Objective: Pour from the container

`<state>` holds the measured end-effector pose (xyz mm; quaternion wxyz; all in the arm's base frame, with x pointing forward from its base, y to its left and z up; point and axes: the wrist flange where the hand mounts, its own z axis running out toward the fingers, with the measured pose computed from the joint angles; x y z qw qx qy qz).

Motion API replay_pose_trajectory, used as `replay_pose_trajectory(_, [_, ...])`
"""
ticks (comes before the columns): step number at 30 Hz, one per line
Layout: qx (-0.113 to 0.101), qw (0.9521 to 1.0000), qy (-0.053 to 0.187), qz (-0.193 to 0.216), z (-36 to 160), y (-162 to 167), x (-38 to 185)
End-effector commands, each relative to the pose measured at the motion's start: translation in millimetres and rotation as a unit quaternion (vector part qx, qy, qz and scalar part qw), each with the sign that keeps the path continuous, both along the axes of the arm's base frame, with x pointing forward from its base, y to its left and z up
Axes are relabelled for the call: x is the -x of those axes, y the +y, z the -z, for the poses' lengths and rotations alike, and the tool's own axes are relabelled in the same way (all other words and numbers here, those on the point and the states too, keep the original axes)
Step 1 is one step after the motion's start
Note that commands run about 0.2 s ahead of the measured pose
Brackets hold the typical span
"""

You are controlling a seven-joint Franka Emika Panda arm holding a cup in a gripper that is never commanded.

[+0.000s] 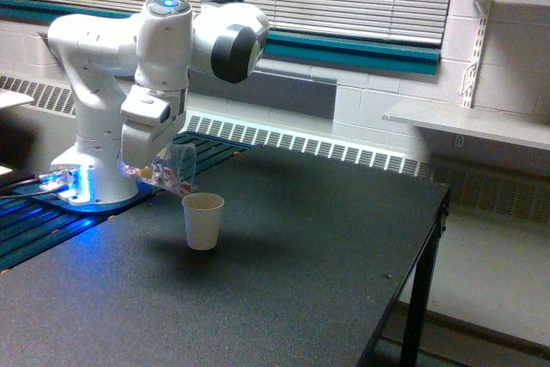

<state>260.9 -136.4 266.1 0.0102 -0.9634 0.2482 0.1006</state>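
Note:
The container [173, 168] is a clear plastic cup with small brownish-red pieces showing through its wall. It hangs tipped almost on its side, mouth toward the exterior view's right, just above and left of the white paper cup [203, 220]. My gripper [153, 166] is shut on the container, fingers mostly hidden under the white hand. The paper cup stands upright on the black table [284, 281]. Its inside is hidden.
The arm's white base [86, 180] with a blue light stands at the table's left end. The table's right edge [411, 255] drops to the floor. A radiator runs along the wall behind, and white shelves [468, 122] stick out at the right.

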Motion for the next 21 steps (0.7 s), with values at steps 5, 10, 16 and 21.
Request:
replay_pose_trajectory(5, [-0.012,0.9994,0.019,-0.026,-5.2,10.7,4.8])
replay_pose_trajectory(10, [-0.008,0.9994,0.019,-0.027,-4.4,10.8,3.9])
replay_pose_trajectory(16, [-0.005,0.9995,0.018,-0.025,-3.3,10.7,1.9])
replay_pose_trajectory(21, [-0.004,0.9996,0.018,-0.023,-2.5,10.7,1.1])
